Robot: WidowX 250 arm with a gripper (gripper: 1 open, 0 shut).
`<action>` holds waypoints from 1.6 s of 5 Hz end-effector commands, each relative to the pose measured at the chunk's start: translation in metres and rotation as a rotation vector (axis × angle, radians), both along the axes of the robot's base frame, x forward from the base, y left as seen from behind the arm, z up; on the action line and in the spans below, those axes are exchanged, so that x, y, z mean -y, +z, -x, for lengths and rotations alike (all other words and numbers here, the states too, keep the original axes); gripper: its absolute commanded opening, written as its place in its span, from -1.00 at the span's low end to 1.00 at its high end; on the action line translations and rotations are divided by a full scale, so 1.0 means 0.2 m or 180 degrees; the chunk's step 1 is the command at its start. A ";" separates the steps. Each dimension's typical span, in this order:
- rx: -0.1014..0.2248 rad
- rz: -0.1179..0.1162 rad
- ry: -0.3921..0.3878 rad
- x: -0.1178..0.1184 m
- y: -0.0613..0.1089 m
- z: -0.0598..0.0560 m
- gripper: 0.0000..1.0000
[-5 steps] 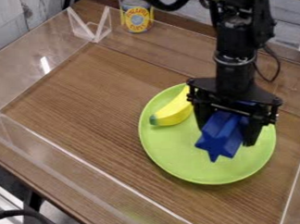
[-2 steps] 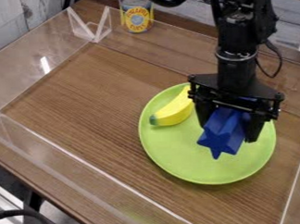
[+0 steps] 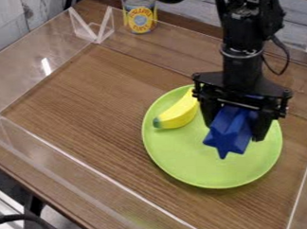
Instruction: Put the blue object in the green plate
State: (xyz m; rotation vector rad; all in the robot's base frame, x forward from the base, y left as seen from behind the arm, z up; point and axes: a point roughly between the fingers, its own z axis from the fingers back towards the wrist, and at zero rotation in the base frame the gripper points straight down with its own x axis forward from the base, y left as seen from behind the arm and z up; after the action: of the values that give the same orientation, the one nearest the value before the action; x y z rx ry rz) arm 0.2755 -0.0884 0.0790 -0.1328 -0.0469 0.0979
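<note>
The blue object (image 3: 228,135), an angular star-like block, is held above the right half of the green plate (image 3: 184,163). My gripper (image 3: 236,123) hangs straight down over it and is closed on it. Its black fingers (image 3: 207,116) grip the block's upper part. The block's top is partly hidden behind the fingers.
A yellow toy banana (image 3: 178,113) lies on the plate's left side, close to the left finger. Clear acrylic walls (image 3: 44,149) border the wooden table. A yellow-labelled can (image 3: 140,16) stands at the back beyond the wall.
The gripper has risen slightly. The blue block has risen with it.
</note>
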 end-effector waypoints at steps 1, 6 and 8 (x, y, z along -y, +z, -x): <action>0.0288 0.0059 0.0040 0.00 0.12 -0.05 1.00; 0.0362 0.0072 0.0128 0.00 0.15 -0.05 1.00; 0.0385 0.0068 0.0145 0.00 0.16 -0.05 1.00</action>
State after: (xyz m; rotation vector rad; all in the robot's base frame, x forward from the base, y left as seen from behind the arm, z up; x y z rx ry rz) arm 0.2784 -0.0871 0.0892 -0.1366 -0.0907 0.1414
